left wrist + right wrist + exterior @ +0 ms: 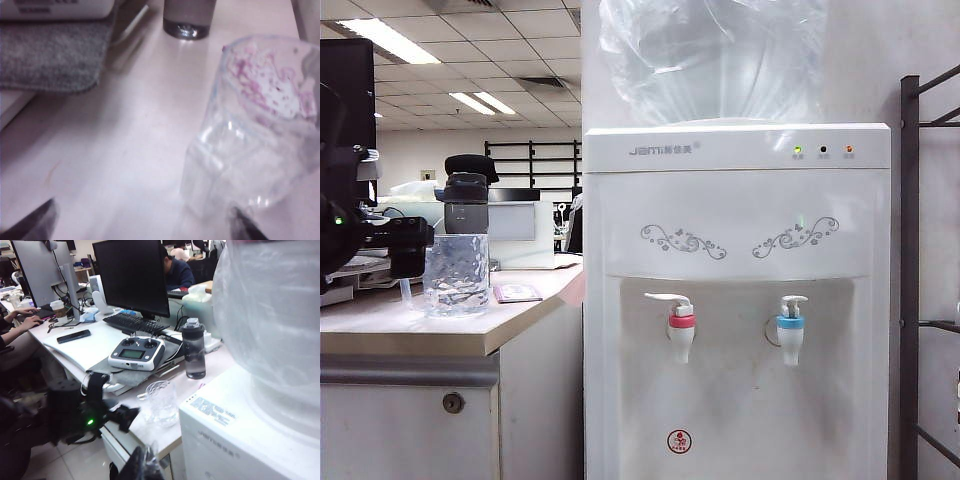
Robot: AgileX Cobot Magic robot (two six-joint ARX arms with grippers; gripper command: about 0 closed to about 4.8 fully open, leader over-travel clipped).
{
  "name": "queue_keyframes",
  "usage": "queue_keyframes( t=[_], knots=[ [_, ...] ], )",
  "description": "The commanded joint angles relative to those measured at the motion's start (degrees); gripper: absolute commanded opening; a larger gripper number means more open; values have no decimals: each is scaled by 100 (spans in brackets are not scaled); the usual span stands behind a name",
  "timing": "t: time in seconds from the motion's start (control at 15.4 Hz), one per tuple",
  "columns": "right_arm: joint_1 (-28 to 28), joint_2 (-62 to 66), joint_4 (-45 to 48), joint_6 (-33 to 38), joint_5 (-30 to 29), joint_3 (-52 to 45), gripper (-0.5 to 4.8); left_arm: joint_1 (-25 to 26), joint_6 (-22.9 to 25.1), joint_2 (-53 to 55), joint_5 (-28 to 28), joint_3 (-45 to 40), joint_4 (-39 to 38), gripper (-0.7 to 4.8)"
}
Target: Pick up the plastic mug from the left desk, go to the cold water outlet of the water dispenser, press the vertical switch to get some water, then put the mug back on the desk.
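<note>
The clear, dimpled plastic mug [455,275] stands upright on the beige left desk [380,325], in front of a black-lidded bottle [467,200]. My left gripper [395,245] hovers just left of it, level with its wall. In the left wrist view my left gripper [142,232] is open; the mug [255,145] lies ahead, off towards one fingertip [245,227], untouched. The water dispenser [735,200] shows the cold water outlet [789,328] with the vertical switch [792,303]. My right gripper [150,465] is shut, high beside the dispenser [225,440], overlooking the mug [161,402].
The red-collared tap [680,325] sits left of the blue one. On the desk are a grey mat [50,55], a white remote controller [136,354], a pink card [517,292] and monitors [132,277]. A dark metal rack [910,280] stands right of the dispenser.
</note>
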Motion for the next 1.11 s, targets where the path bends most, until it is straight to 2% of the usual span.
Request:
queue_keyframes(
  t=[0.07,0.26,0.91,1.11],
  knots=[
    [9,-20,-44,9,-22,20,-1,7,-13,328,-22,332,70,479],
    [9,-22,-46,9,-24,20,-1,9,-15,575,-588,588,72,479],
    [9,-33,-52,9,-131,20,-1,13,13,1167,-629,1150,125,479],
    [9,-33,-57,9,-133,20,-1,15,146,1443,-634,1567,85,479]
  ],
)
